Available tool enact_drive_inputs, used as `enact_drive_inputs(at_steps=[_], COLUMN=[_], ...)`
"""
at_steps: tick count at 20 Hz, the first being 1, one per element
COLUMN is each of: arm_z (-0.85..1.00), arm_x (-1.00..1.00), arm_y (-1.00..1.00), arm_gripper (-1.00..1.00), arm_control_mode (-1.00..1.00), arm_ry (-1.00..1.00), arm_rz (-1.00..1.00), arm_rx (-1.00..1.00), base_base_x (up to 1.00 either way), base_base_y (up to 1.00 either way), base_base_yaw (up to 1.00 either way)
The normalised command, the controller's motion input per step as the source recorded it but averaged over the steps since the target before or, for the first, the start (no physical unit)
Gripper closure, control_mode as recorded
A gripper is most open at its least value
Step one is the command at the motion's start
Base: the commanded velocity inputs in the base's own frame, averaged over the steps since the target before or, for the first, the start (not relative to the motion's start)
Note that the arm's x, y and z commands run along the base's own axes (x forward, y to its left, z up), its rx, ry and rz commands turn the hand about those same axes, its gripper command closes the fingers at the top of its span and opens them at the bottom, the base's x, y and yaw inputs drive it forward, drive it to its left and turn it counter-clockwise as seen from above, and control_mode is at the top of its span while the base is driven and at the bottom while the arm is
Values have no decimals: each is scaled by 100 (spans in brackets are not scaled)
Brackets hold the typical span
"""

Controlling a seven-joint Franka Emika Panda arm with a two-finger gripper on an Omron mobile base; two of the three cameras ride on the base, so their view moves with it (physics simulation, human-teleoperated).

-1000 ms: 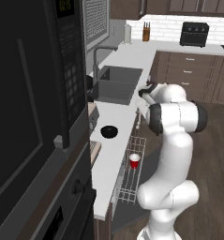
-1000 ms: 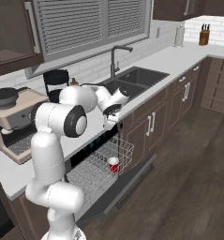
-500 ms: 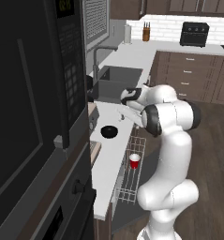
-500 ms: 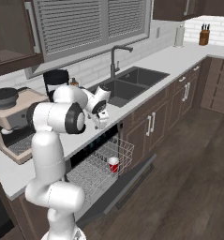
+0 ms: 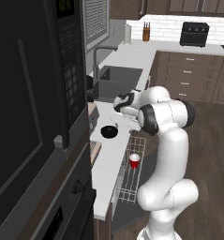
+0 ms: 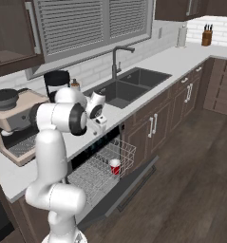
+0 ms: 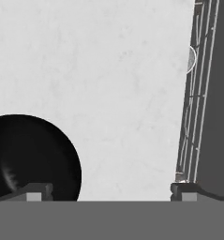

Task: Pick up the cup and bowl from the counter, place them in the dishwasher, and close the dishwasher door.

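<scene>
Jaws stand wide and hold nothing; in the hand view the gripper (image 7: 111, 190) looks straight down on the pale surface (image 7: 127, 84), one tip over the rim of the bowl (image 7: 31, 154) and the other near the surface's edge, where the white wire rack (image 7: 192, 98) shows beyond. The bowl is off to one side of the gap between the tips, not centred in it.

From the left base view the gripper (image 5: 119, 104) hangs above the surface (image 5: 108, 154), a little farther along it than the bowl (image 5: 109, 131), which sits upright near the front edge just above the open dishwasher (image 5: 132, 183). From the right base view the gripper (image 6: 99, 122) hovers over the same stretch of surface, between the sink (image 6: 127, 88) and the coffee machine (image 6: 13, 123).

The cup (image 6: 115, 166) stands upright in the pulled-out rack, so that half of the job looks done. The dishwasher door (image 6: 129, 187) lies dropped open.

The step in hand appears to be the reach for the bowl. The next move calls for sliding the hand over until the bowl's rim lies between the tips, then lowering so one tip goes inside the wall and one outside before closing. A low, smooth bowl may skid if a tip lands on the rim.
</scene>
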Motion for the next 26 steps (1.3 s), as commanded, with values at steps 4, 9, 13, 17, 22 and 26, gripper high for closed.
enact_drive_inputs(at_steps=[4,9,13,17,22,26], arm_z=[-40,-12,-7,-14,-39,-47], arm_x=[19,26,18,0,0,0], arm_y=[8,37,35,22,11,9], arm_gripper=[-100,-100,-100,-100,-100,100], arm_control_mode=[-100,-100,-100,-100,-100,-100], arm_ry=[0,0,0,0,0,2], arm_rz=[29,23,18,13,9,7], arm_rx=[-2,0,-1,-1,-1,0], base_base_x=[0,0,0,0,0,0], base_base_y=[0,0,0,0,0,0], base_base_yaw=[0,0,0,0,0,0])
